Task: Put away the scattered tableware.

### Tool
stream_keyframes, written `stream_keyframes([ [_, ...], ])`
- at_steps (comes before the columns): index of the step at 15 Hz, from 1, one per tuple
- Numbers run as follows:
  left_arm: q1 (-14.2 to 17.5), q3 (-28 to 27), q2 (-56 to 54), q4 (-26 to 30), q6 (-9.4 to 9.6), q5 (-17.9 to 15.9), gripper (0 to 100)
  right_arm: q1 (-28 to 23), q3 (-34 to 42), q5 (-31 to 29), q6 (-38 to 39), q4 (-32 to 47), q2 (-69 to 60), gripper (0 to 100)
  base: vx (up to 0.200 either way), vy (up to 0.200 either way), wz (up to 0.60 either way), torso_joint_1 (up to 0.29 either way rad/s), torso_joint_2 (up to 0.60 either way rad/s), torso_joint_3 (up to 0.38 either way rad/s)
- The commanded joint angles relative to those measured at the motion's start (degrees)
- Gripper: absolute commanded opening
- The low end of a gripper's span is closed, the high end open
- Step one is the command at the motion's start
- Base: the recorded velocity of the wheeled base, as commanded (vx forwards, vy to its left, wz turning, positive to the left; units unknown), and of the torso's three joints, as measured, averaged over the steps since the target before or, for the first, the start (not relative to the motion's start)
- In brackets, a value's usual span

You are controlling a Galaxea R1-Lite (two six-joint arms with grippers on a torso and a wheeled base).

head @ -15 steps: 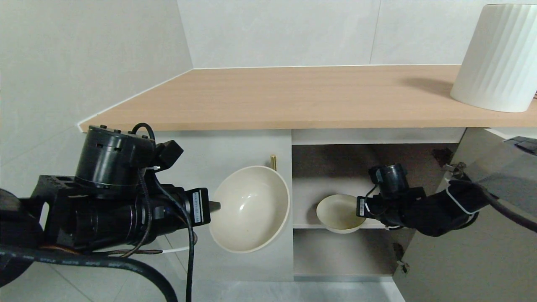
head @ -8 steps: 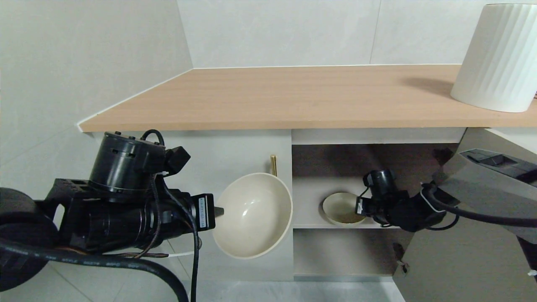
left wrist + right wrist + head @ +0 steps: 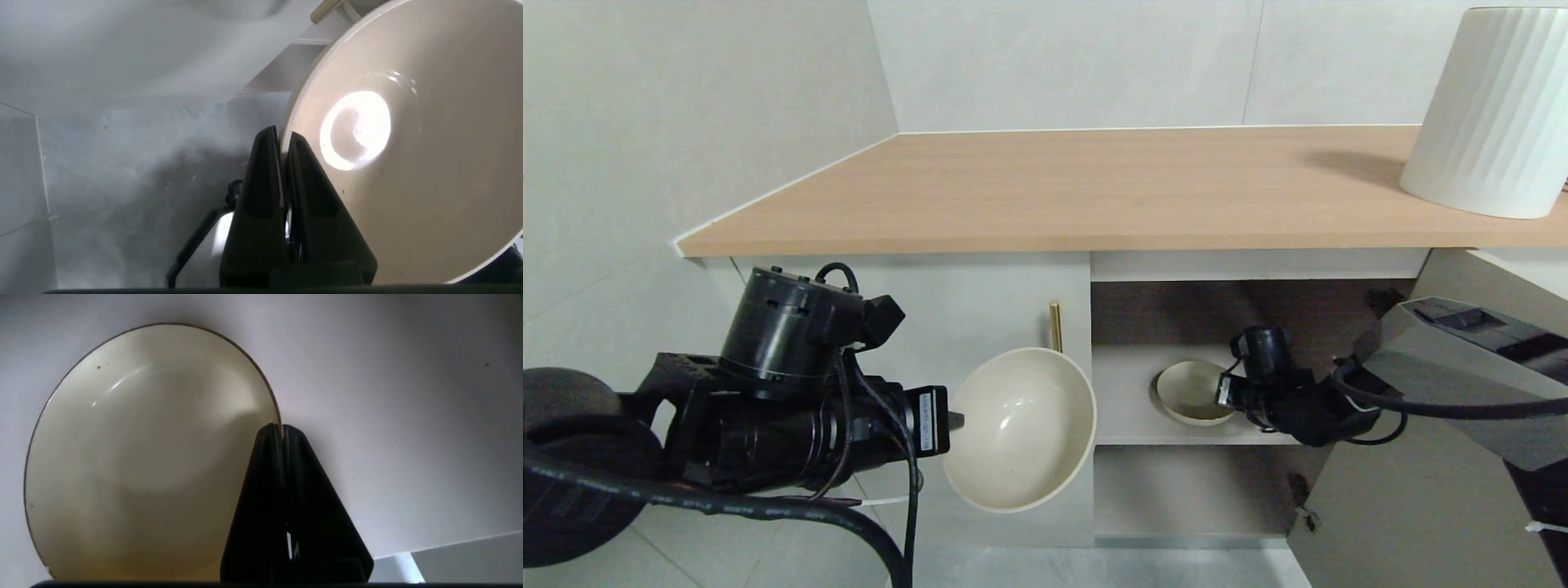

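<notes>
My left gripper point(image 3: 954, 420) is shut on the rim of a large cream bowl point(image 3: 1023, 428), held tilted in the air in front of the closed left cabinet door point(image 3: 980, 310). In the left wrist view its fingers point(image 3: 282, 163) pinch that bowl's point(image 3: 409, 139) edge. My right gripper point(image 3: 1223, 394) is inside the open cabinet, shut on the rim of a small cream bowl point(image 3: 1188, 392) over the upper shelf point(image 3: 1127, 392). The right wrist view shows the fingers point(image 3: 282, 441) clamped on the small bowl's point(image 3: 139, 449) rim above the shelf surface point(image 3: 409, 392).
A wooden countertop point(image 3: 1094, 188) runs above the cabinet, with a white ribbed container point(image 3: 1490, 106) at its right end. The right cabinet door point(image 3: 1437, 457) hangs open to the right. A brass handle point(image 3: 1054, 325) sits on the closed door. A lower shelf space point(image 3: 1184, 490) lies below.
My right gripper has carried the small bowl deeper into the cabinet, over the upper shelf. My left arm has shifted the large bowl a little down and right.
</notes>
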Motion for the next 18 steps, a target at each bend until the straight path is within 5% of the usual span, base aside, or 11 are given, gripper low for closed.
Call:
stream_keyframes([
  [1,-0.02,-0.03,0.19,-0.01,-0.01,0.0,0,-0.09,-0.05,0.01,0.07,-0.17,0.1,0,0.0,0.0,0.0,0.0,0.0,0.0],
  [3,-0.02,0.06,0.28,-0.01,-0.01,0.0,0,-0.09,0.3,-0.08,-0.02,-2.19,0.01,0,0.0,0.0,0.0,0.0,0.0,0.0],
  [4,-0.02,0.06,0.63,-0.01,-0.01,0.0,0,-0.09,0.39,-0.08,-0.11,-2.71,0.01,100,0.0,0.0,0.0,0.0,0.0,0.0],
  [11,-4.85,0.06,5.29,0.16,-0.1,0.35,0,0.61,7.68,0.98,-0.28,-2.63,-8.25,100,0.0,0.0,0.0,0.0,0.0,0.0],
  [14,-8.63,-0.65,9.77,2.01,-0.19,0.53,0,4.65,14.54,8.89,-0.55,0.71,-19.06,100,0.0,0.0,0.0,0.0,0.0,0.0],
  [18,-9.51,-1.18,15.66,2.01,-0.1,4.22,0,10.72,17.53,13.11,-0.55,10.29,-29.7,100,0.0,0.0,0.0,0.0,0.0,0.0],
])
